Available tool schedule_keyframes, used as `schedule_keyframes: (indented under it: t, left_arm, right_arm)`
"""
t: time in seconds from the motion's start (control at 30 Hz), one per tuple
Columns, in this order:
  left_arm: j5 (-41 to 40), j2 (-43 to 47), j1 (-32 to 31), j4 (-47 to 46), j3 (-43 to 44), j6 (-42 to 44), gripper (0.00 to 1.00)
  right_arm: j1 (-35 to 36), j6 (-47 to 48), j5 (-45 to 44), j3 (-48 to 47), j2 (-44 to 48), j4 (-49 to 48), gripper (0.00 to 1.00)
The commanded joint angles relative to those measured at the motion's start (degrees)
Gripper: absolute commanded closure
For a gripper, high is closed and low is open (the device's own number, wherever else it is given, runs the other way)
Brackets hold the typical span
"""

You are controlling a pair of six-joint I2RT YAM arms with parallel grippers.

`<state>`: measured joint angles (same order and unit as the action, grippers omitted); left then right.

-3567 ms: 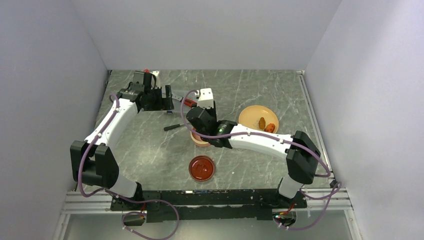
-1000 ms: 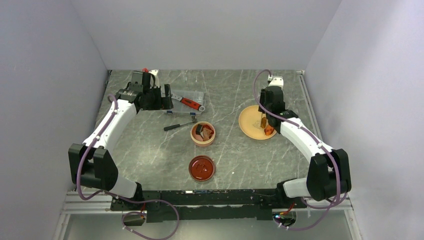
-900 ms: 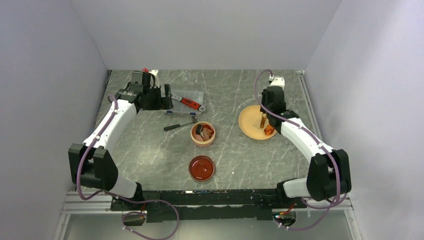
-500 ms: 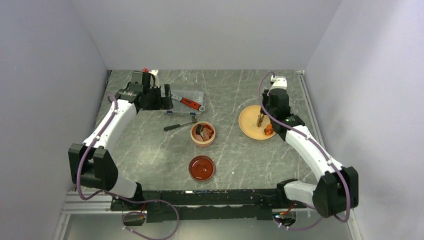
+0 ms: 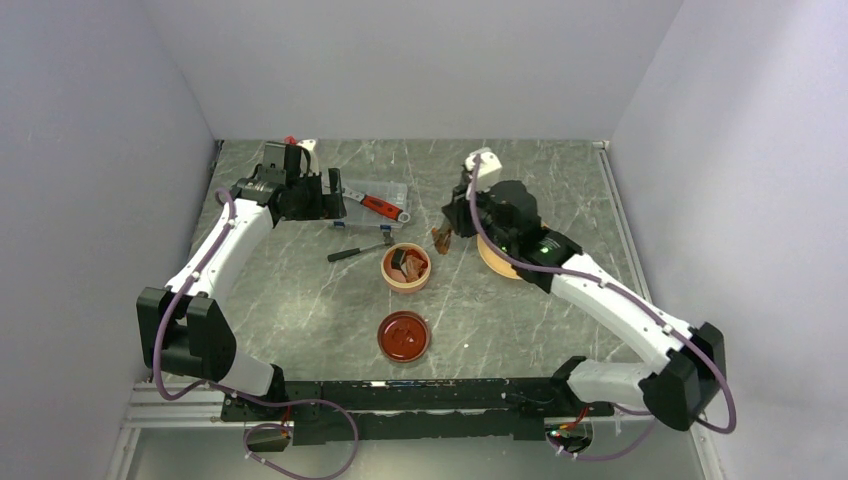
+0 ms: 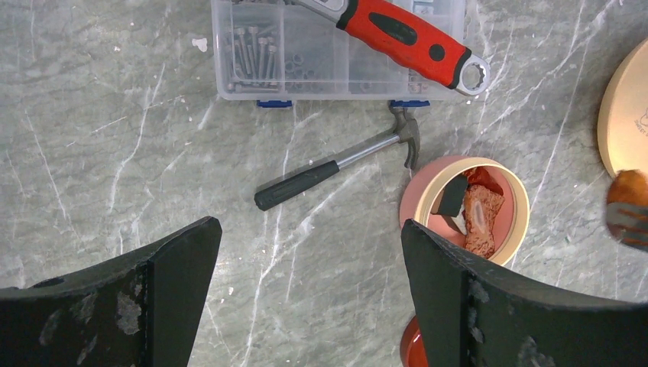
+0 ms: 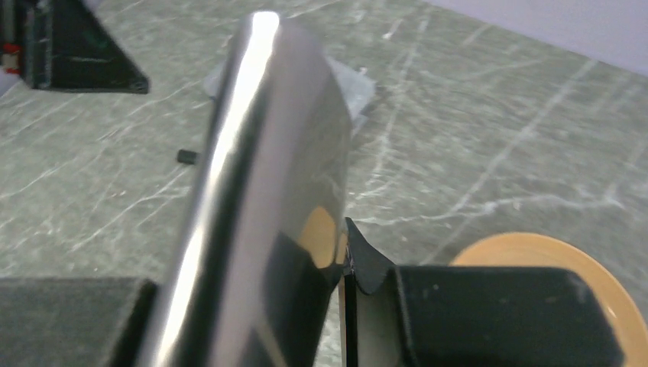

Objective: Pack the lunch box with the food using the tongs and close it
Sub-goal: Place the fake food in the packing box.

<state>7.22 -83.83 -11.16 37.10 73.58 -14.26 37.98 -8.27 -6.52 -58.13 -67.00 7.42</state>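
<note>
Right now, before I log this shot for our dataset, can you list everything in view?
lunch box: one, pink inside, tan wall, mid-table, open
lid: one, dark red, on the table nearer the arm bases
packed food: at least two pieces, black and red-brown, in the lunch box
carried food: one, brown, at the tongs' tip beside the lunch box
tongs: one, grey metal, in the right end effector
plate: one, yellow, partly under the right arm
hammer: one, black handle, between case and lunch box
case: one, clear, far left
wrench: one, red, on the case
left end effector: open, empty
right end effector: shut on the tongs
</note>
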Motion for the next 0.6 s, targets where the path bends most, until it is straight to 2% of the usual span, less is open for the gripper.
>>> schedule_keyframes:
  t: [0.0, 0.23, 0.57]
  left_arm:
    - [-0.79, 1.3, 0.26, -1.7, 0.03, 0.46, 0.06]
    - [-0.88, 1.38, 0.26, -1.68, 0.08, 0.56, 0.06]
    - [-0.74, 1.57, 0.26, -1.6, 0.2, 0.72, 0.06]
  right_arm:
    - [3.58, 1.9, 5.91, -4.52, -5.28, -6.34, 0.87]
    - [6.23, 4.08, 13.09, -7.91, -12.98, -7.17, 0.87]
    - [8.37, 4.95, 15.96, -10.14, -18.07, -7.17, 0.87]
